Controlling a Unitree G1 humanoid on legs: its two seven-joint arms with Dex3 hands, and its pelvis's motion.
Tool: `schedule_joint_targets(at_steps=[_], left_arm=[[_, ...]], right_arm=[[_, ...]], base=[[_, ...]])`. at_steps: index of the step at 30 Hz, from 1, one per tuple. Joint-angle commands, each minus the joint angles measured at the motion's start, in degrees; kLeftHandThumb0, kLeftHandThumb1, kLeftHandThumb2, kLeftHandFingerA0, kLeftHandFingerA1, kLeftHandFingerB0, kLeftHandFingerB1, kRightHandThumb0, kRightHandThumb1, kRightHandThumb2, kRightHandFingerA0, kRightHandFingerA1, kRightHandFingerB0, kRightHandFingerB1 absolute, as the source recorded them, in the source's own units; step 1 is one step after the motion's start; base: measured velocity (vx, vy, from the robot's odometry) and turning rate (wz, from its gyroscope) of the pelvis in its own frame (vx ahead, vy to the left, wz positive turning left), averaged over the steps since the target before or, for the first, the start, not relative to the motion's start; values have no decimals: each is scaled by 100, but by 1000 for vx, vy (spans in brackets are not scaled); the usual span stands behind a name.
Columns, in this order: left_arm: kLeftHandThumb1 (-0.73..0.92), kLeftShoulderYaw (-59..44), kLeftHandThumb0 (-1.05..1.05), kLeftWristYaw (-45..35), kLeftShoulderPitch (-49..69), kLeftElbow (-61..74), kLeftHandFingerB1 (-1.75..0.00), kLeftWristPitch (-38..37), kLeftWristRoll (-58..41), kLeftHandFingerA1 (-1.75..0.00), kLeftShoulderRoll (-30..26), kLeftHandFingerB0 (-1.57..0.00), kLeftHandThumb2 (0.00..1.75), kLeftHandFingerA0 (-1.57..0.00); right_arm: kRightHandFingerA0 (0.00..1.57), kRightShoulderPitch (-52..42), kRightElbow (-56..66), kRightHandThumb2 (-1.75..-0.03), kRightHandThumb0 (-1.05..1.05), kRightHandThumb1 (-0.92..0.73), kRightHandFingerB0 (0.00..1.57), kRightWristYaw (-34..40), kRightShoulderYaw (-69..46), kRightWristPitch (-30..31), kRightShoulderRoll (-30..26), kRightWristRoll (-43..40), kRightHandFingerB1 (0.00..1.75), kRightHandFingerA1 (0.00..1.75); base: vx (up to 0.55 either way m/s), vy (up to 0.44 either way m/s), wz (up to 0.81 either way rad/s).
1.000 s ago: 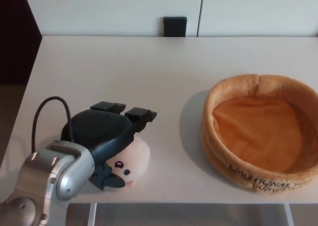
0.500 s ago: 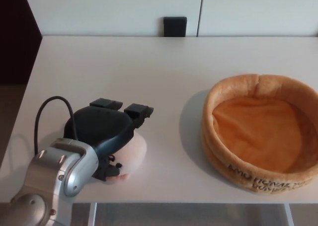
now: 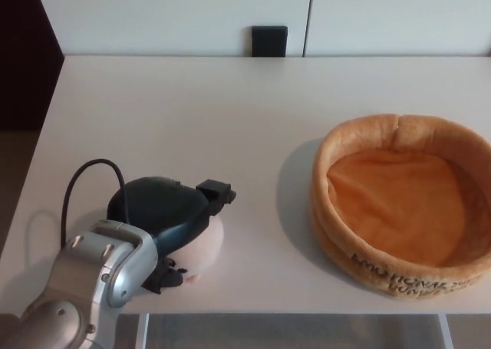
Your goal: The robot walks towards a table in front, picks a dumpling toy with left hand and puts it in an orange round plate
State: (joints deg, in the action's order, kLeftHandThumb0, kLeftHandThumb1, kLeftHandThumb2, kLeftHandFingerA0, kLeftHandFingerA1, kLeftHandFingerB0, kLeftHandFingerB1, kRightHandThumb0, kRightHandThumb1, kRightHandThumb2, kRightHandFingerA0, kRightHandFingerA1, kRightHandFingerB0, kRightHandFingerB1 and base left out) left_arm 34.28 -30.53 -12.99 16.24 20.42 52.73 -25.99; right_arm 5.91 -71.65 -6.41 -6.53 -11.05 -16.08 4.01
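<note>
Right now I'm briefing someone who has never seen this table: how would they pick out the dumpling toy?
Start at the white table and go to its near left edge, well away from the orange round plate on the right. There the left hand covers a small, pale pink dumpling toy. It is the only soft, pale, rounded thing there, peeking out beneath the black hand.

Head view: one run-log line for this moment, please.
left robot hand: over dumpling toy, grasp unclear | toy: on table | orange round plate: empty | right: unseen
</note>
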Motion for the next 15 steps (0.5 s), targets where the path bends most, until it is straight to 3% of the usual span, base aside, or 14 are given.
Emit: schedule_joint_targets(at_steps=[1,3,4,5,6,7,8,9,10,15], left_arm=[[51,22,-26,61,-4,-270,-53,-287,13,-70,50,-81,55,-84],[48,37,-22,68,7,-334,-55,-245,82,-69,111,-81,54,-85],[53,23,-20,118,24,-367,-53,-252,83,-90,127,-73,56,-79],[53,0,-20,170,41,-406,-53,-266,81,-90,144,-73,56,-79],[42,-9,-28,185,39,-422,-63,-287,78,-92,139,-64,78,-75],[42,-17,-28,195,34,-437,-63,-314,78,-92,133,-64,78,-75],[59,-36,-22,215,36,-452,-49,-362,52,-77,111,-70,57,-78],[59,-51,-22,229,39,-462,-49,-398,33,-77,97,-70,57,-78],[46,-83,-29,346,65,-477,-65,-508,-4,-87,70,-63,84,-78],[50,-219,-29,612,97,-544,-66,-814,-91,-89,21,-62,85,-77]], right_arm=[[59,38,-1,-55,-5,-51,32,-2,-44,93,-25,-78,31,46],[59,31,3,-55,-5,-52,32,23,-50,107,-21,-72,31,45],[57,34,9,-56,-6,-51,32,32,-63,119,-14,-85,32,46],[57,39,15,-56,-6,-51,32,39,-80,132,-7,-99,32,46],[59,42,19,-56,-4,-54,33,43,-85,132,-5,-100,31,46],[59,45,23,-56,-4,-54,33,47,-89,131,-4,-96,31,46],[61,45,29,-56,-5,-54,33,47,-84,128,-5,-86,32,45],[61,46,32,-56,-5,-54,33,47,-82,126,-7,-79,32,45],[59,40,32,-56,-6,-54,33,43,-80,107,-9,-73,32,45],[59,41,14,-56,-4,-54,33,24,-116,103,-1,-102,32,44]], base=[[0,0,0],[0,0,0],[0,0,0],[0,0,0],[0,0,0],[0,0,0],[0,0,0],[0,0,0],[0,0,0],[0,0,0]])
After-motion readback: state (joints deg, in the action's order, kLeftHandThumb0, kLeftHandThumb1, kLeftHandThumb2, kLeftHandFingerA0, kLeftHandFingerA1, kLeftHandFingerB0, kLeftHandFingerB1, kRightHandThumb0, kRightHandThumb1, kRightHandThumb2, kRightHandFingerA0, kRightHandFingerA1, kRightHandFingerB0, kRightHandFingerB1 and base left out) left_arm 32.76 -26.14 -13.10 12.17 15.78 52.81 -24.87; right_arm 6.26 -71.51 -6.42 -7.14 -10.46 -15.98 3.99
